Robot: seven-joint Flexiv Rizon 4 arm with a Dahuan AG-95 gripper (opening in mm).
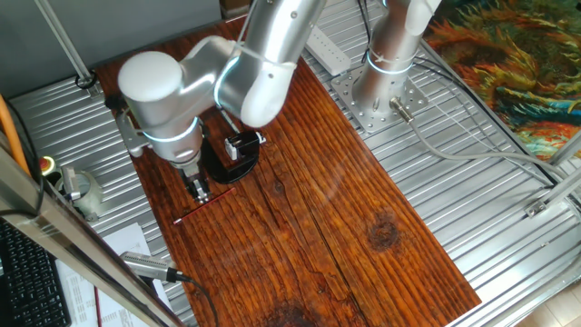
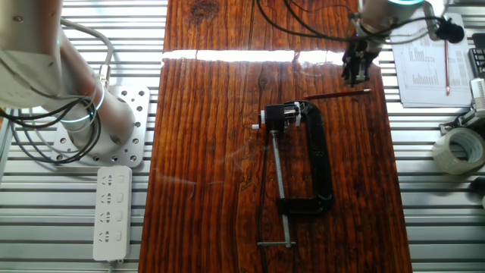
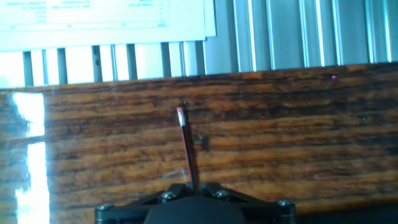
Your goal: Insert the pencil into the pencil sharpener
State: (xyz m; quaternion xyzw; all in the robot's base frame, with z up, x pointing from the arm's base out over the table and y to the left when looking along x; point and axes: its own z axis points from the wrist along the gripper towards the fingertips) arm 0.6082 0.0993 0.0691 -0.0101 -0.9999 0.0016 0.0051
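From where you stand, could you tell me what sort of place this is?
Most likely a robotics lab bench: a wooden board lies on a ribbed metal table, my own base is bolted down beside a power strip, and printed sheets lie nearby.

The hand (image 2: 357,67) hangs over the tabletop (image 2: 204,114) near its edge, just above the pencil (image 2: 337,95). Close beside lies the clamp frame (image 2: 322,163) with the pencil sharpener (image 2: 284,115); bare wood stretches beyond. A tape roll (image 2: 458,150) stands off the board.
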